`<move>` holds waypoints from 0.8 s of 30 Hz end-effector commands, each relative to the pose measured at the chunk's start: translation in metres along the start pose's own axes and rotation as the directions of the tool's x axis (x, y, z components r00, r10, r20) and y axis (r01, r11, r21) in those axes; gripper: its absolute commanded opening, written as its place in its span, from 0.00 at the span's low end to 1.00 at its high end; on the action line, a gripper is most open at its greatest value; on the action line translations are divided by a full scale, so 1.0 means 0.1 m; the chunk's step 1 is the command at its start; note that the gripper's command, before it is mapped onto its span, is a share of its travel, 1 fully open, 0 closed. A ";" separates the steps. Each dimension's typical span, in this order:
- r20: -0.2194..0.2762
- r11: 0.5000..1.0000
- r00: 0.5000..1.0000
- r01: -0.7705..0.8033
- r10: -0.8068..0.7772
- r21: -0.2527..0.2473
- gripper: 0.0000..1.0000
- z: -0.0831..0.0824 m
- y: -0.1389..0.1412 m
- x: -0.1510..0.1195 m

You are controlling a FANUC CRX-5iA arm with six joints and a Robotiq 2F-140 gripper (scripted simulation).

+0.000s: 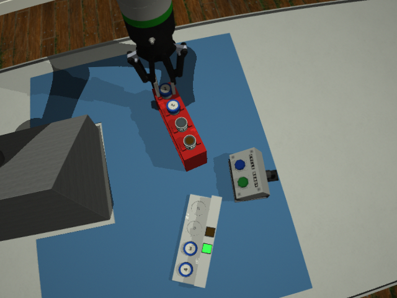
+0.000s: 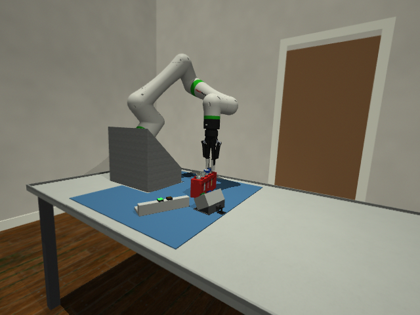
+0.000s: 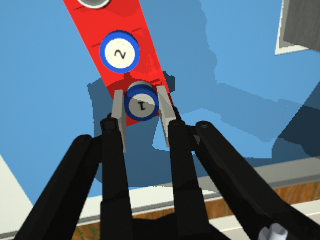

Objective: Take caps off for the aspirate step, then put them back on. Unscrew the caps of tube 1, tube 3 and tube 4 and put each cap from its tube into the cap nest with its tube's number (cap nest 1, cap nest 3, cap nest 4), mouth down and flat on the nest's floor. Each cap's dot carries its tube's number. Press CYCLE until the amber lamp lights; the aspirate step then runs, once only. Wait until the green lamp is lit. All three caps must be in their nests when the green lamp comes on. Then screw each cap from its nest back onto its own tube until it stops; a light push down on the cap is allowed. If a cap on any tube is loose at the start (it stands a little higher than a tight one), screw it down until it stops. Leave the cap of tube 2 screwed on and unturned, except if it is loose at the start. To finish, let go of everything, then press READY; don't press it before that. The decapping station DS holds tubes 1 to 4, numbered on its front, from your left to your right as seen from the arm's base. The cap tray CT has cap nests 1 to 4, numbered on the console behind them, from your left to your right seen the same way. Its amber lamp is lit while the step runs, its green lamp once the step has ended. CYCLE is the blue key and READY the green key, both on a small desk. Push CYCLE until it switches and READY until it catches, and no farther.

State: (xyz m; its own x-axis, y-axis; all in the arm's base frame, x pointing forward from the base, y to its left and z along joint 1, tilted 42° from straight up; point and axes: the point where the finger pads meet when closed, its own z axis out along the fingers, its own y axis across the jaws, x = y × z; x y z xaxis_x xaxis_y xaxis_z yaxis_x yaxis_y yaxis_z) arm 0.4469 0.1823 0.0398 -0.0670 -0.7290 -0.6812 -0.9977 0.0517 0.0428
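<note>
The red decapping station stands on the blue mat. My gripper is shut on cap 1, which sits on tube 1 at the station's far end; in the wrist view my gripper has its fingers on both sides of cap 1. Cap 2 is on tube 2. Tube 3 and tube 4 are open. Cap 3 and cap 4 lie in their nests on the cap tray. Cap nests 1 and 2 are empty. The green lamp is lit; the amber lamp is dark.
The key desk with the blue CYCLE key and the green READY key stands right of the station. A large grey wedge block stands at the left of the mat.
</note>
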 end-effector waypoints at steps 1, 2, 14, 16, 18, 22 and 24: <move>-0.010 0.992 0.992 -0.127 0.127 -0.001 0.00 0.01 0.00 0.00; -0.010 0.992 0.992 -0.127 0.127 -0.001 0.00 0.01 0.00 0.00; -0.010 0.992 0.992 -0.127 0.127 -0.001 0.35 0.01 0.00 0.00; -0.010 0.992 0.992 -0.127 0.127 -0.001 0.35 0.01 0.00 0.00; -0.010 0.996 0.996 -0.087 0.087 -0.001 0.35 0.00 0.00 0.00; -0.010 1.000 1.000 -0.007 0.007 -0.002 0.35 0.00 0.00 0.00; -0.010 0.997 0.997 0.073 -0.073 -0.003 0.35 0.00 0.00 0.00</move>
State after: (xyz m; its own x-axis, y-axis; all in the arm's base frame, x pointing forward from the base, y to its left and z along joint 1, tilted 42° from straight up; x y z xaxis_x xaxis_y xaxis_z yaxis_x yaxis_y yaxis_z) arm 0.4470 0.1824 0.0402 -0.1137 -0.7342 -0.6694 -0.9935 0.0845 0.0760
